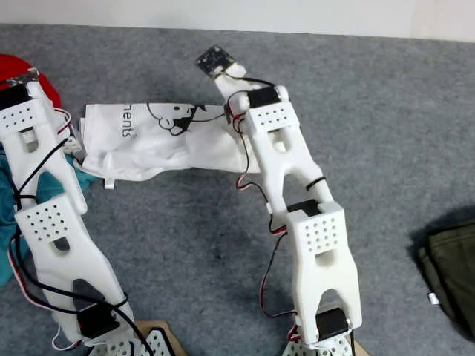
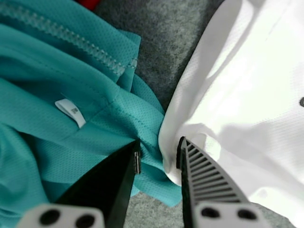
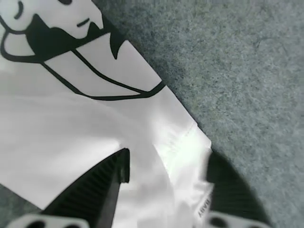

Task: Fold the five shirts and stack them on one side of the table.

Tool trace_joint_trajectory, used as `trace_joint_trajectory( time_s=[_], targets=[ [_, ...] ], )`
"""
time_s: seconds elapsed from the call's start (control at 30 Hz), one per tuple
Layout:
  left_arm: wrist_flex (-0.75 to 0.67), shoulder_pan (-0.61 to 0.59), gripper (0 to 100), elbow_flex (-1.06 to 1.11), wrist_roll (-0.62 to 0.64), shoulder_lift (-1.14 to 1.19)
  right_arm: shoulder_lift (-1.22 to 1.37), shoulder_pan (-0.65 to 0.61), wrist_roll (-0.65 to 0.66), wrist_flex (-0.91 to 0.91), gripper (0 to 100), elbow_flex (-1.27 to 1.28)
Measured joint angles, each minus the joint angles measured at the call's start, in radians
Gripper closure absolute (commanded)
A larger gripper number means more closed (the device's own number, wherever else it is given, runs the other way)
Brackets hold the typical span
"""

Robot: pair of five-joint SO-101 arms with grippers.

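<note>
Grey felt covers the table (image 1: 371, 111), and both arms reach onto it from the near edge.

The left gripper (image 2: 159, 166) is open to a moderate gap. It is lowered over the seam where the teal shirt (image 2: 57, 71) meets the white shirt (image 1: 156, 141). A fold of teal fabric and the white hem lie between its jaws. A small white label (image 2: 71, 111) is sewn into the teal shirt near the black finger (image 2: 118, 180).

The right gripper (image 3: 166, 175) is spread wide, with its jaws straddling the opposite end of the white shirt near a corner.

The white shirt lies in a long, rumpled band across the table between the two arms, black print facing up. The teal shirt is bunched at the left edge, partly under the left arm (image 1: 48, 222). A red shirt (image 1: 44, 78) sits beyond it. A dark green shirt (image 1: 453, 267) lies well apart at the right edge.
</note>
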Motion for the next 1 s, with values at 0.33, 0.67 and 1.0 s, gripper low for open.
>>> trace_joint_trajectory(
  time_s=[0.33,0.67,1.0],
  targets=[
    [0.0,0.0,85,0.0,0.0,0.0,0.0,-0.026,0.0,0.466,98.1,-0.341],
    [0.0,0.003,85,-0.035,0.0,-0.08,-0.025,-0.048,-0.064,0.559,99.1,-0.201],
    [0.002,0.077,85,0.028,0.0,-0.25,-0.506,-0.026,-0.081,0.47,97.9,0.321]
  ],
)
